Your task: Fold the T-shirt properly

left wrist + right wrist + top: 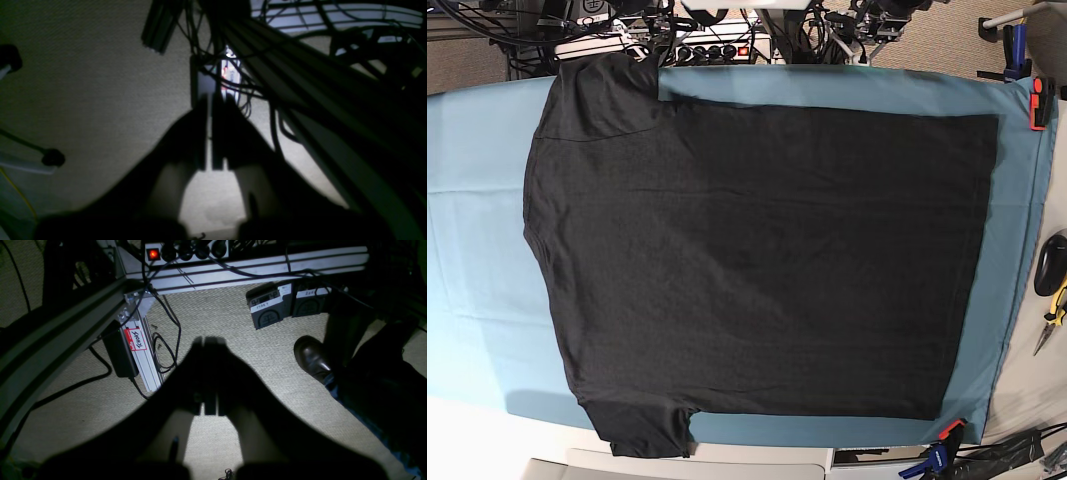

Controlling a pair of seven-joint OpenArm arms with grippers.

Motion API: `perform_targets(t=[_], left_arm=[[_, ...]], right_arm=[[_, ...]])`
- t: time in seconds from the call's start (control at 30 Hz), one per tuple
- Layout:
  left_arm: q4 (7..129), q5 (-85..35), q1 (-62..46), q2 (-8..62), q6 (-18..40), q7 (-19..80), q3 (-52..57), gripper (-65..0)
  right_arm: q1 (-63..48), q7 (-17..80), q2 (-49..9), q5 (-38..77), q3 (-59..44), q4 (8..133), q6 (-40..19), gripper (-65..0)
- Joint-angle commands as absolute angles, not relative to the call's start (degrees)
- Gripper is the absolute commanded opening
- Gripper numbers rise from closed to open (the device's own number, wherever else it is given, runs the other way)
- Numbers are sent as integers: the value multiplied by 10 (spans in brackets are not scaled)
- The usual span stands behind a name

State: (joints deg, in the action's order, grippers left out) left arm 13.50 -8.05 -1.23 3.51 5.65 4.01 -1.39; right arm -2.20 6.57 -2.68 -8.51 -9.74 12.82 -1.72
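The black T-shirt (767, 260) lies spread flat, plain side up, on the teal cloth (477, 200). Its sleeves point to the upper left and lower left, and its hem runs down the right. Both arms show in part at the top edge of the base view. My left gripper (210, 101) is shut with nothing in it; it hangs over the carpet beside the frame, away from the shirt. In the right wrist view my right gripper (204, 340) is also shut and empty, pointing down at the floor.
An orange clamp (1036, 105) and a blue-red clamp (947, 440) pin the cloth's right side. Hand tools (1052, 300) lie at the right edge. On the floor are foot pedals (270, 308), a person's shoe (312, 356), a power strip (186, 250) and an aluminium frame (146, 350) with cables.
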Motion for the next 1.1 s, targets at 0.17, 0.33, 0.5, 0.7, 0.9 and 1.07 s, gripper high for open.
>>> perform_targets(t=[0.17, 0.33, 0.5, 0.7, 0.9, 1.07], left_arm=[[138, -80, -13, 37, 60, 41, -14, -650], [138, -80, -13, 37, 60, 41, -14, -650], [138, -80, -13, 37, 60, 41, -14, -650], [138, -80, -13, 37, 60, 40, -14, -650], [142, -80, -15, 37, 61, 40, -14, -650], [145, -80, -33, 39, 76, 41, -14, -650]], right_arm=[[-19, 59, -29, -84, -98, 132, -18, -650], [-19, 59, -29, -84, -98, 132, -18, -650], [-19, 59, -29, -84, -98, 132, -18, -650], [-19, 59, -29, -84, -98, 132, -18, -650], [-19, 54, -29, -84, -98, 133, -18, -650], [-40, 34, -29, -84, -98, 163, -18, -650]])
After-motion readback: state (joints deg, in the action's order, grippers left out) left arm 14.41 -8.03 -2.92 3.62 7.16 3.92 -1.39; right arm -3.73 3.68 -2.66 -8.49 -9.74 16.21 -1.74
